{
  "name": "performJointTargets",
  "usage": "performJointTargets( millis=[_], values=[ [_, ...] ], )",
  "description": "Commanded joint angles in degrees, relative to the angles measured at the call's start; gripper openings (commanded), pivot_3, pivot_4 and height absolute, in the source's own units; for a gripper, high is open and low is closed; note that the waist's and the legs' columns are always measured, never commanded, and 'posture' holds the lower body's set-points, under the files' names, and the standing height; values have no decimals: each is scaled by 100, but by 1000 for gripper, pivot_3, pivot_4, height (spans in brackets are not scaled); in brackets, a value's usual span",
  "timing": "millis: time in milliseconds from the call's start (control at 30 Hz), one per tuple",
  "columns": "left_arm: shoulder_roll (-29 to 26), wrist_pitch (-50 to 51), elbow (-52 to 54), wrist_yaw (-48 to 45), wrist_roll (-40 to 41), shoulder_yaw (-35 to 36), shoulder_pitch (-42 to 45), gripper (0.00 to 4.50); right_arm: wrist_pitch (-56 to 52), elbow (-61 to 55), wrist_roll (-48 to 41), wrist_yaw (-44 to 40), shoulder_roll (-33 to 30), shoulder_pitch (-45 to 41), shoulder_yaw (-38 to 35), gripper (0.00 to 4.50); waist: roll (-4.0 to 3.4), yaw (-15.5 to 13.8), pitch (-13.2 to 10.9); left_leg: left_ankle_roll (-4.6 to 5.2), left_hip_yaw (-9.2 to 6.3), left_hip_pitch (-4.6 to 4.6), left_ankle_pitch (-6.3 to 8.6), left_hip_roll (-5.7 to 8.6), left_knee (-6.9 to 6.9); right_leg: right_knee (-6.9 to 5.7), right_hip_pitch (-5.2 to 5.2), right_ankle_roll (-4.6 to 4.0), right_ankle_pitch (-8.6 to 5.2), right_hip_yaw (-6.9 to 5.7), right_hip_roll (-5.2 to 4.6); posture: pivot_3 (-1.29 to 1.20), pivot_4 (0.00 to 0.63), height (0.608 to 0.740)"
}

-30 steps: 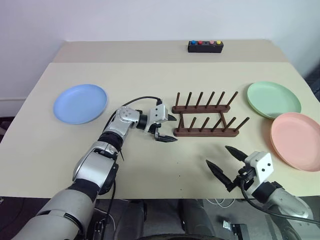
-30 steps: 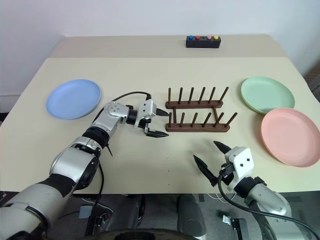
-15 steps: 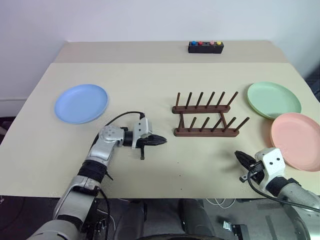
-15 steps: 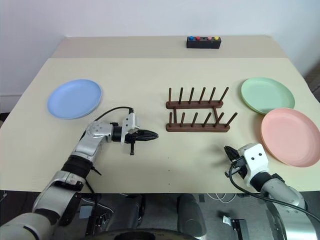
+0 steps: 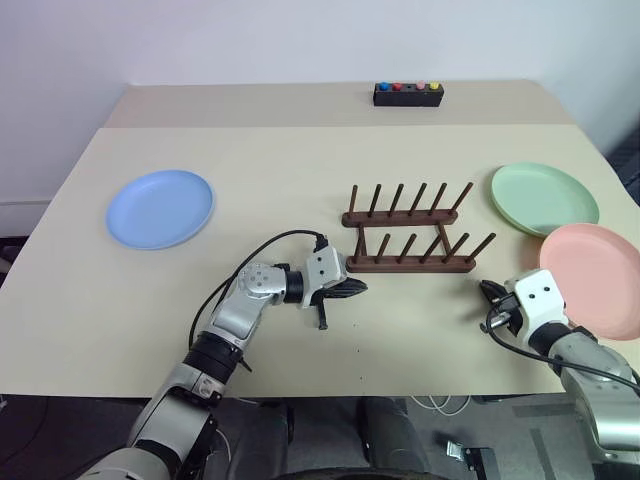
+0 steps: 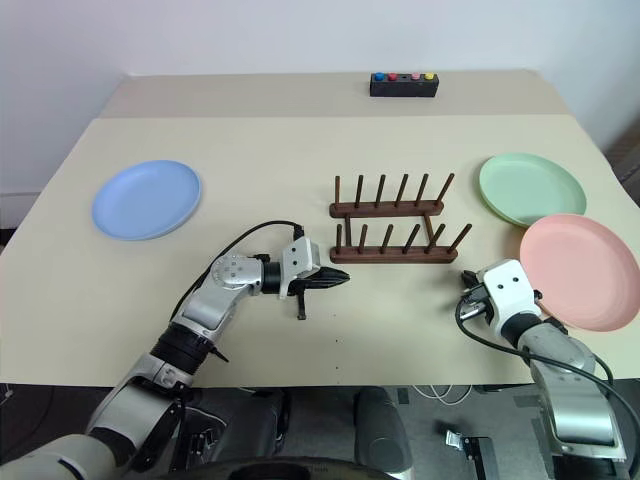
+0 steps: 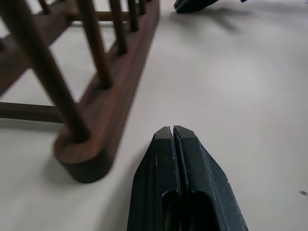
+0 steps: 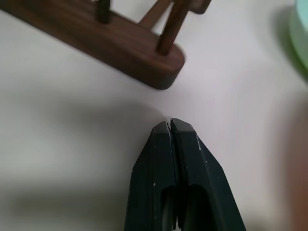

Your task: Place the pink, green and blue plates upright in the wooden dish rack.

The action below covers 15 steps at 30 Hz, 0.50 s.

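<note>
— What is seen of the surface and the room?

— A beige table [image 5: 300, 160] is shown against a plain white wall [image 5: 300, 40], with a seam running across its far part. A small black box with coloured buttons [image 5: 408, 94] is set near the far edge.

— Where are the task's things placed?

— The wooden dish rack [image 5: 410, 240] is stood at centre, its pegs bare. The blue plate [image 5: 160, 208] is laid flat well to the left; the green plate [image 5: 545, 199] and the pink plate [image 5: 595, 280] are laid flat at the right, the pink one close to the table's right edge and just beside the green.

— And the grippers?

— The left gripper [image 5: 352, 291] is held just off the rack's left end, its fingers [image 7: 163, 159] pressed together on nothing. The right gripper [image 5: 492, 296] is held between the rack's right end and the pink plate, fingers likewise together and empty.

— Open room, or writing?

— Wide bare tabletop is left in front of the rack and between rack and blue plate. No legible writing can be made out.
</note>
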<state>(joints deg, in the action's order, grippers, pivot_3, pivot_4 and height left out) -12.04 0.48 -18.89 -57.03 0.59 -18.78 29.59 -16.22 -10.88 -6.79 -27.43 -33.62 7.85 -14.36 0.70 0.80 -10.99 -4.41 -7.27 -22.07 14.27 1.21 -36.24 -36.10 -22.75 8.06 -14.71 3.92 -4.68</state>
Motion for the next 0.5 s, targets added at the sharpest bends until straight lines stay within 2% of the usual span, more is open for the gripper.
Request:
performJointTargets(
  millis=[33,500],
  values=[
    [50,-160,-99,203,-34,42,153,26,85,199,163,50,-40,-212,111,0,-1,1,0,0,0,0,0,0,0,0,0,0,0,0,0,0,150,740],
    [-27,-407,-602,422,30,154,465,26,176,717,384,99,44,-1087,518,0,-2,27,1,0,0,5,0,0,1,-1,1,-1,1,0,0,0,150,740]
  ],
)
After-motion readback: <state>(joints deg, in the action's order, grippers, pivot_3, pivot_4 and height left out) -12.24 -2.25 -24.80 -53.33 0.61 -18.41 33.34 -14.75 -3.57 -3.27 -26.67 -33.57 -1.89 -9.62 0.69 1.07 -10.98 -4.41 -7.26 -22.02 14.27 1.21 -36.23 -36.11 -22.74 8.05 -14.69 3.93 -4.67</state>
